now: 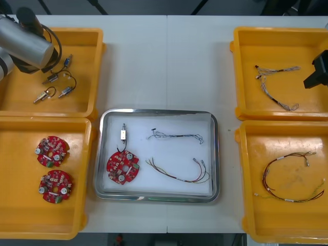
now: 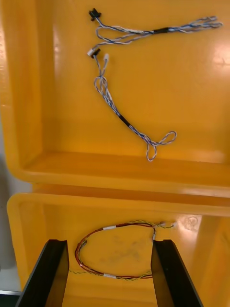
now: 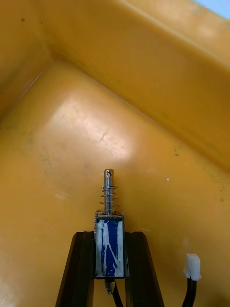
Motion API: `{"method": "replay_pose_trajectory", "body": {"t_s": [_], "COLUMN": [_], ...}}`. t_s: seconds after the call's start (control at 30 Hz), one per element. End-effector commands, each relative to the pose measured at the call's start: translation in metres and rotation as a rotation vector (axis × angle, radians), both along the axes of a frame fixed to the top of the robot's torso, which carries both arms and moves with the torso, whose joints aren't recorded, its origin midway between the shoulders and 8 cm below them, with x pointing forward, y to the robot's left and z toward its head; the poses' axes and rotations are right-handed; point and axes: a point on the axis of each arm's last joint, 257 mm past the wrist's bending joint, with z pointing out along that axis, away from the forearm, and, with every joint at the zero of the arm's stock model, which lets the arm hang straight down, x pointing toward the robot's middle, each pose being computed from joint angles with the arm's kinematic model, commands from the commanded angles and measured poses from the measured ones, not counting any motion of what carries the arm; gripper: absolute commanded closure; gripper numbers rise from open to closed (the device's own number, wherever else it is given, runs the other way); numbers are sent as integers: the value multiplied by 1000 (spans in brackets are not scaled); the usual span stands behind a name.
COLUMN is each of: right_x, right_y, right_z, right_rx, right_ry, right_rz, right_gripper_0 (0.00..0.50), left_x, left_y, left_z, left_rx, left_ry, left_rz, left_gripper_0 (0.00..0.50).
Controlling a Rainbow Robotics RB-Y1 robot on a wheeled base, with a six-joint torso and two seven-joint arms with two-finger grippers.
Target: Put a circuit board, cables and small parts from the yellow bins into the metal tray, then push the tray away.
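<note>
Left gripper clamps small metal part in yellow bin; right gripper hangs open

Tray btwn bins; board, cables, part inside.

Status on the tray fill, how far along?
Done: the metal tray holds a circuit board, a blue and white cable, a red and yellow cable and one small metal part. In hand: the left hand is shut on a second small metal part in the far left bin. The right hand is open over the right bins. Left: tray not yet pushed away.
</note>
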Motion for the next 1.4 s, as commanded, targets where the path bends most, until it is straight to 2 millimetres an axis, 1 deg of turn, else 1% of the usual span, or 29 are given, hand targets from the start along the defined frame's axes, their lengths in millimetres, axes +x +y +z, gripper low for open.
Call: {"method": "replay_pose_trajectory", "body": {"t_s": [0.03,0.13,0.23,0.33,0.4,0.53,0.57,0.6,0.67,0.8,0.83,0.9,0.93,1.0,1.07,1.13,1.2,1.37,1.4], "right_x": [-12,-17,-22,-26,-28,-36,-38,-40,-45,-56,-58,-62,-63,-65,-65,-65,-65,-66,-66], "right_y": [-30,-35,-39,-41,-40,-41,-42,-42,-44,-47,-48,-49,-50,-50,-50,-49,-48,-48,-48], "right_z": [7,-2,-10,-16,-19,-27,-29,-30,-34,-39,-41,-44,-45,-47,-47,-47,-48,-48,-48], "right_rx": [5,8,14,20,25,22,23,22,17,10,9,6,5,7,9,9,13,14,14], "right_ry": [-18,0,19,33,42,53,55,57,56,56,57,60,62,69,68,70,72,74,74], "right_rz": [-83,-90,-101,-108,-106,-106,-108,-109,-108,-108,-109,-110,-112,-112,-112,-110,-107,-108,-108], "right_gripper_0": [0,0,0,0,0,0,0,0,0,0,0,0,0,0,0,0,0,0,0], "left_x": [-5,-10,-22,-35,-44,-64,-70,-73,-85,-108,-111,-121,-123,-133,-137,-143,-147,-162,-165], "left_y": [29,31,36,32,24,-1,-10,-14,-30,-56,-59,-74,-77,-89,-97,-112,-123,-141,-149], "left_z": [30,44,55,62,63,64,65,66,69,72,73,76,76,79,81,83,84,85,86], "left_rx": [94,71,39,7,-10,-77,-94,-101,-124,-133,-134,-132,-130,-126,-126,-149,-158,-166,-175], "left_ry": [21,41,82,129,166,231,240,244,246,256,256,261,266,281,281,273,263,261,256], "left_rz": [-50,-75,-104,-139,-165,-210,-227,-234,-251,-263,-264,-284,-289,-310,-324,-327,-329,-331,-336], "left_gripper_0": [500,500,500,500,500,500,500,500,500,500,500,500,500,500,500,500,500,500,500]}}
